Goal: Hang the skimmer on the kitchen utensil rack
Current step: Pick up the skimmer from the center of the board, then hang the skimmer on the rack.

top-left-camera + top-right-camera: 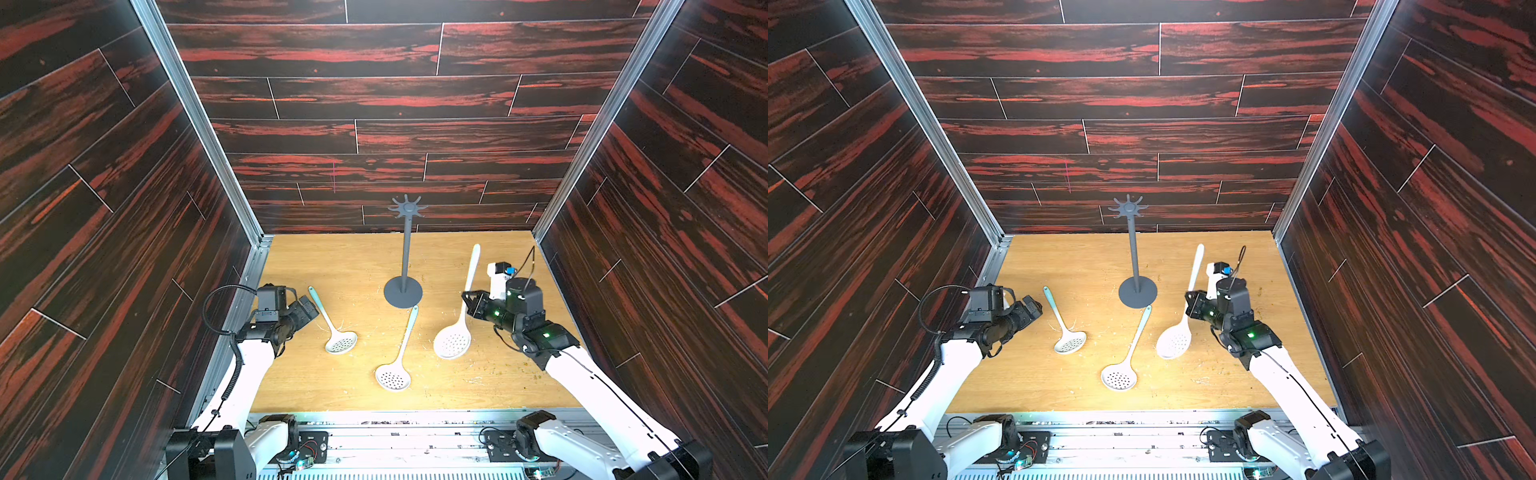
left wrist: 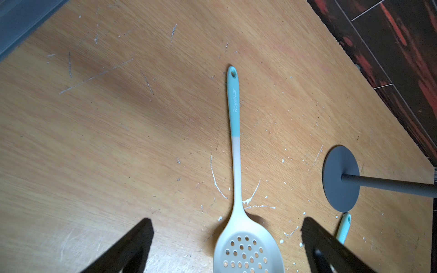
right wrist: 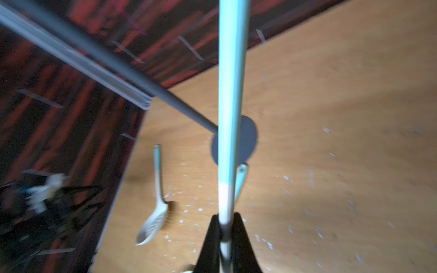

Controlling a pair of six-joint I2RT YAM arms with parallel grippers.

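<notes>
Three white skimmers with teal handle ends are in view. My right gripper (image 1: 467,301) (image 3: 226,219) is shut on the white lower handle of the right skimmer (image 1: 452,343) (image 3: 230,94). Its handle slants up and away, right of the kitchen utensil rack (image 1: 406,257) (image 1: 1133,257). I cannot tell whether its head touches the table. The rack's star crown (image 1: 408,206) carries nothing. My left gripper (image 1: 309,307) (image 2: 227,221) is open, well above the table, just left of the left skimmer (image 1: 340,343) (image 2: 234,141) without touching it.
A third skimmer (image 1: 392,378) (image 1: 1119,378) lies in front of the rack's round base (image 1: 403,293) (image 2: 340,179), its handle tip close to the base. Dark wood-pattern walls (image 1: 124,249) enclose the wooden table (image 1: 353,262) on three sides.
</notes>
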